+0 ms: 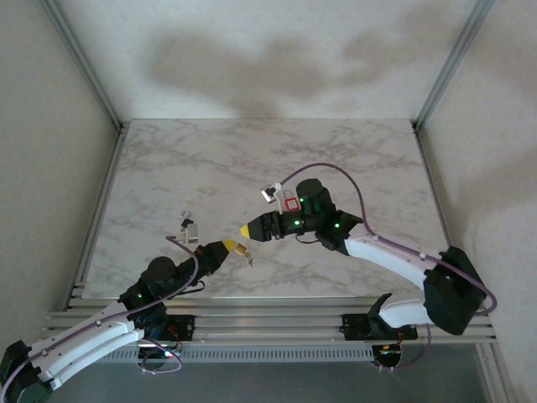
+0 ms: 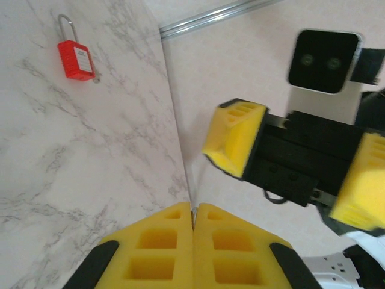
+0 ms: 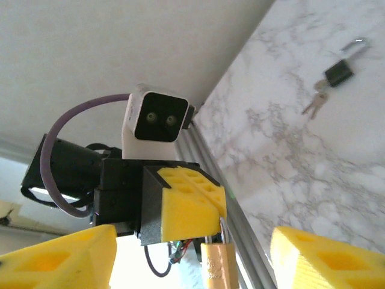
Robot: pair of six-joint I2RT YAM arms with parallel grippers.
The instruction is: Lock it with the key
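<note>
Marble covered the table (image 1: 336, 159), pale with grey veins, and both arms reached over its near half. The right arm (image 1: 394, 256) came in from the near right corner and bent back toward the middle. The left arm (image 1: 92, 332) lay low along the near left edge.

The two pincers faced each other, close but apart, a little left of centre. The left gripper (image 1: 228, 248) had its yellow fingers (image 2: 162, 247) pressed together, with only a thin sliver of metal showing in the seam between them. From the right wrist camera that sliver read as the shackle of a brass padlock (image 3: 219, 266), which hung below the fingertips, clear of the table. Its body was cut off at the frame's edge, so I could not tell whether the shackle was clicked home.

The right gripper (image 1: 249, 229) stood spread wide, its fingers (image 3: 60, 259) far apart and nothing between them, aimed at the hanging brass padlock.

A red padlock (image 2: 76, 60) lay flat on the marble just beyond the right wrist. A black padlock (image 3: 338, 73) lay left of centre, just beyond the left gripper, and the keys (image 3: 315, 103) rested right beside it on the table, touched by neither pincer.
</note>
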